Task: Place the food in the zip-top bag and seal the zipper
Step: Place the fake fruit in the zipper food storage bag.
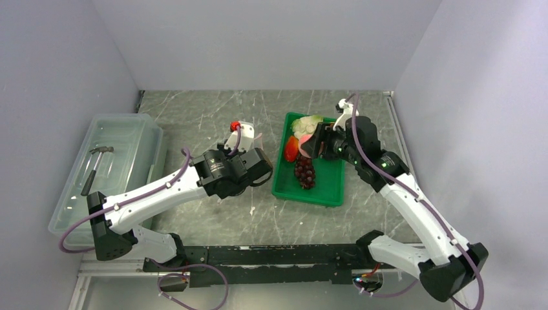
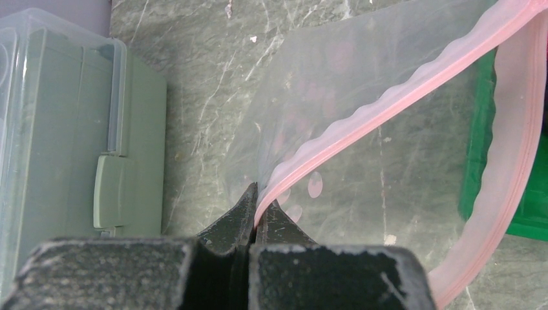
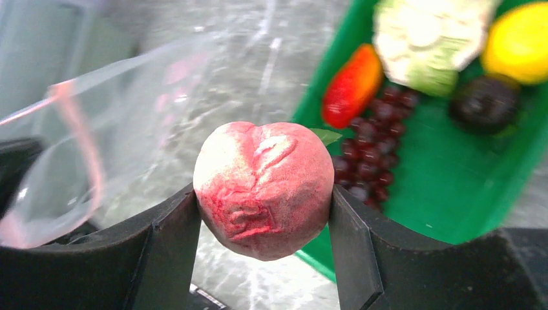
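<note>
My right gripper (image 3: 262, 216) is shut on a pink-red toy fruit (image 3: 262, 187), held above the table between the green tray (image 3: 465, 174) and the zip-top bag (image 3: 129, 116). Left in the tray are the purple grapes (image 3: 371, 152), a red piece (image 3: 352, 84), a pale leafy vegetable (image 3: 426, 39), an orange-yellow fruit (image 3: 520, 39) and a dark round piece (image 3: 484, 103). My left gripper (image 2: 258, 213) is shut on the pink zipper (image 2: 388, 103) at one corner of the clear bag (image 2: 336, 71). The bag's mouth hangs open toward the tray. From above, the held fruit (image 1: 305, 137) hovers over the tray's left half.
A large translucent bin (image 1: 106, 174) with a hammer (image 1: 97, 165) inside stands at the left, close beside my left arm. The green tray (image 1: 323, 187) lies right of centre. Grey walls close in the table on three sides.
</note>
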Robot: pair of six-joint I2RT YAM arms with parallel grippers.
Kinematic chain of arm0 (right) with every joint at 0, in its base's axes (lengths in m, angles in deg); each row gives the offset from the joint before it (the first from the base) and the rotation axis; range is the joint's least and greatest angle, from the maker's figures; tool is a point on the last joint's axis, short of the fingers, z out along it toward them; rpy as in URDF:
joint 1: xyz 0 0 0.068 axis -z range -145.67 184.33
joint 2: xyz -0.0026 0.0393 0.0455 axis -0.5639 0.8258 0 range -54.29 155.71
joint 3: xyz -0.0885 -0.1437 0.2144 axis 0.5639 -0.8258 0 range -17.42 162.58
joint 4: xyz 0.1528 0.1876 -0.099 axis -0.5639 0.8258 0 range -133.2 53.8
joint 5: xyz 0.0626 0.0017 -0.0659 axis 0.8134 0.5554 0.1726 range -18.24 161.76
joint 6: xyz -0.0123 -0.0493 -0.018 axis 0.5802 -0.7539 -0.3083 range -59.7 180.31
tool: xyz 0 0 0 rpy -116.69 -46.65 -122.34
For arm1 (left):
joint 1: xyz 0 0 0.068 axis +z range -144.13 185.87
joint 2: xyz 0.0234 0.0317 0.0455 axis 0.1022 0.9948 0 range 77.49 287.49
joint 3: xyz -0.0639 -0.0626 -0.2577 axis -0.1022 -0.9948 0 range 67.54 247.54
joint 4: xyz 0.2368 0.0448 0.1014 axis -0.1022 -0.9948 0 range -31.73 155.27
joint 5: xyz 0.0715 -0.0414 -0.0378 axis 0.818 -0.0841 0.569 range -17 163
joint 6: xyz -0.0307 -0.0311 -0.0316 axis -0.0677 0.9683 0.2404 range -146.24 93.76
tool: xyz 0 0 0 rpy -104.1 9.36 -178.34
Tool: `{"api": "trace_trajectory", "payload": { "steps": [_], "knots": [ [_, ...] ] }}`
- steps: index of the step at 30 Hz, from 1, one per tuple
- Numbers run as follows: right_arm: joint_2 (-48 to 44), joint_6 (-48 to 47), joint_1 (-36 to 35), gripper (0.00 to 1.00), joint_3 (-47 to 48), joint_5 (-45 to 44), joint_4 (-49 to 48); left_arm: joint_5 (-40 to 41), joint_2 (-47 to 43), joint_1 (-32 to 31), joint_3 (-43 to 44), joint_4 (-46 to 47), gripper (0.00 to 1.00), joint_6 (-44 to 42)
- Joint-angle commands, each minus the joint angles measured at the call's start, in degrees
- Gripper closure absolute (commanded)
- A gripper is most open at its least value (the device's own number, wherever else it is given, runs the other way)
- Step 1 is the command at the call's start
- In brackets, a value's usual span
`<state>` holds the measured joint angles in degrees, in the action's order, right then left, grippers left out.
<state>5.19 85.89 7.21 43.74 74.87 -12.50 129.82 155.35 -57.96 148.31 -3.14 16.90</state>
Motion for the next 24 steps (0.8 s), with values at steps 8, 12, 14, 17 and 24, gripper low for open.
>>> {"api": "trace_trajectory", "payload": {
  "steps": [8,12,14,17,24],
  "knots": [
    [-4.4,6.7,-8.7,0.54,2.4,13.7,-15.5,-2.7,0.5,0.2,3.2,1.5,1.0,-0.9],
    [-4.2,9.6,-9.7,0.55,0.5,17.0,-20.2,-4.0,0.5,0.2,3.3,2.2,1.0,-1.3],
    [-3.7,10.8,-10.7,0.55,0.0,17.8,-22.0,-4.8,0.5,0.2,3.3,2.7,1.0,-1.5],
    [-2.9,11.6,-12.3,0.55,-0.3,17.4,-23.4,-5.9,0.8,0.2,3.6,3.4,1.0,-1.9],
    [-0.5,12.0,-16.0,0.55,-0.8,15.7,-25.3,-7.6,2.1,0.2,5.4,3.5,1.0,-2.4]
  ]
}}
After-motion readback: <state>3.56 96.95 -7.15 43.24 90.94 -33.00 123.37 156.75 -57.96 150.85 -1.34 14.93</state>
